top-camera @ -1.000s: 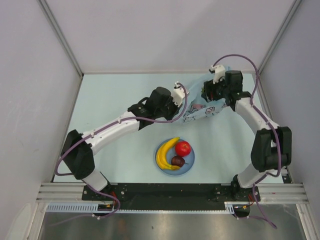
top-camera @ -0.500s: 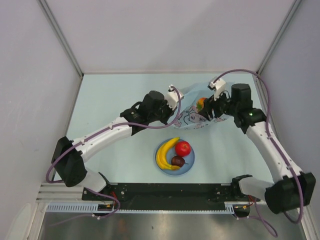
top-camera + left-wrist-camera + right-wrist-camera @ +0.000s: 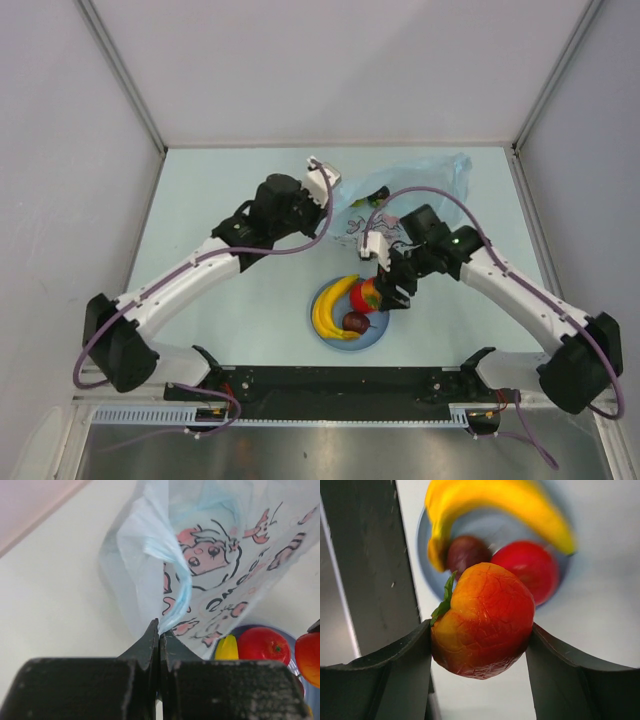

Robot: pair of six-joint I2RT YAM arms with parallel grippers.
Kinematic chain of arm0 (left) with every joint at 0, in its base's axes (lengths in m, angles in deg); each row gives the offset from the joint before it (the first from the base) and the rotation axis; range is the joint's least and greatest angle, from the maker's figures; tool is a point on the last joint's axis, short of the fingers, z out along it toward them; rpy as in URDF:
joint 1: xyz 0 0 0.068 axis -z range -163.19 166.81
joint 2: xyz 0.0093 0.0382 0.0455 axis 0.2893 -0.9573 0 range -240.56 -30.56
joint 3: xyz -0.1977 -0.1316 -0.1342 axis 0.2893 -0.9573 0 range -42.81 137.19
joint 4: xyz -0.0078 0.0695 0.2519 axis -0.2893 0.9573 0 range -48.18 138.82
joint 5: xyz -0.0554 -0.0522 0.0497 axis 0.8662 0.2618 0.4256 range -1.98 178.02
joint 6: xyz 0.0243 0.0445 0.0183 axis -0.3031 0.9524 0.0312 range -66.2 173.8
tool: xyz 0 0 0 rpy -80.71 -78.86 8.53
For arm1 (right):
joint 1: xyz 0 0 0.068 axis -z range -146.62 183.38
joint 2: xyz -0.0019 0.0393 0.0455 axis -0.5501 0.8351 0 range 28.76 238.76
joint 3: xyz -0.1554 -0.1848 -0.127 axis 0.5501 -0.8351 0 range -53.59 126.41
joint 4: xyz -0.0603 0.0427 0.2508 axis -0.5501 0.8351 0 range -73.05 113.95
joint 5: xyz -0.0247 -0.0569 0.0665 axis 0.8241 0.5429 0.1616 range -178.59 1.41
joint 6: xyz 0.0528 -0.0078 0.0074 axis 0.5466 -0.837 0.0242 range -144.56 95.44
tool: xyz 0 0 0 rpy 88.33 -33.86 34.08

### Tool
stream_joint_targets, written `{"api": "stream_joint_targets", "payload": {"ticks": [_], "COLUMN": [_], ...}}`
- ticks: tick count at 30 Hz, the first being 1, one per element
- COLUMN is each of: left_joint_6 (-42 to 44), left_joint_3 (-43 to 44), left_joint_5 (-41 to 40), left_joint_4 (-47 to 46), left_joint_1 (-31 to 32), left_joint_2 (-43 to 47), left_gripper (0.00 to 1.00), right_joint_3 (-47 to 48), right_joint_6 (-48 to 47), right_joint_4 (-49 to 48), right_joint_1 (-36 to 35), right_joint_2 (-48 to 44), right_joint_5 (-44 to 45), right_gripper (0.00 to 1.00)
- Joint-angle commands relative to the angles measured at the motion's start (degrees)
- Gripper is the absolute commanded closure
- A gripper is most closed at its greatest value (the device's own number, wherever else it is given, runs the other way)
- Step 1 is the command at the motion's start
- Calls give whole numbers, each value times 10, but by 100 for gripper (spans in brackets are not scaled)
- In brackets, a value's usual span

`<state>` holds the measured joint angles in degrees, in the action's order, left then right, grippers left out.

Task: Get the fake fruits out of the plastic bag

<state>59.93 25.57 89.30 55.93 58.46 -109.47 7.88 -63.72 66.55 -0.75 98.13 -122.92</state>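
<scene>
Nearest, the blue plate point(image 3: 378, 330) already carries the banana point(image 3: 330, 305), a red fruit point(image 3: 530, 570) and a dark purple one point(image 3: 355, 321). The right gripper point(image 3: 388, 288) hovers over it, clamped on an orange-red fruit point(image 3: 482, 620). It is best lowered onto a bare patch before release, lest it roll. Farther back, the left gripper point(image 3: 159, 635) pinches the plastic bag point(image 3: 220, 575) by its edge.

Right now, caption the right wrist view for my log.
Right gripper holds an orange-red fruit above the blue plate carrying a banana, red fruit and dark fruit.
</scene>
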Motion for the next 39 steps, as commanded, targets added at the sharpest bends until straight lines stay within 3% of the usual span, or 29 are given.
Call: {"api": "stream_joint_targets", "payload": {"ticks": [1, 8, 19, 28, 37, 38, 39], "left_joint_6": [2, -23, -35, -42, -52, -51, -52], "left_joint_3": [-28, -54, -65, -74, -80, -79, -79], "left_joint_5": [21, 77, 110, 123, 137, 138, 138], "left_joint_4": [-15, -16, -13, -22, -29, -29, -29], "left_joint_1": [-36, -84, -101, -101, -101, -101, -101], "left_joint_2": [64, 99, 116, 119, 117, 116, 116], "left_gripper": [100, 100, 100, 100, 100, 100, 100], "right_joint_3": [-41, -78, -92, -90, -89, -89, -87], "right_joint_6": [-33, -51, -43, -25, -16, -20, -20], "right_joint_4": [55, 60, -35, -83, -77, -65, -59], "right_joint_1": [-13, -54, -77, -114, -129, -128, -128], "right_joint_2": [21, 28, 87, 111, 101, 95, 87], "right_joint_5": [-3, 14, 83, 138, 171, 178, 184], "right_gripper": [82, 81, 78, 64, 33, 21, 16]}}
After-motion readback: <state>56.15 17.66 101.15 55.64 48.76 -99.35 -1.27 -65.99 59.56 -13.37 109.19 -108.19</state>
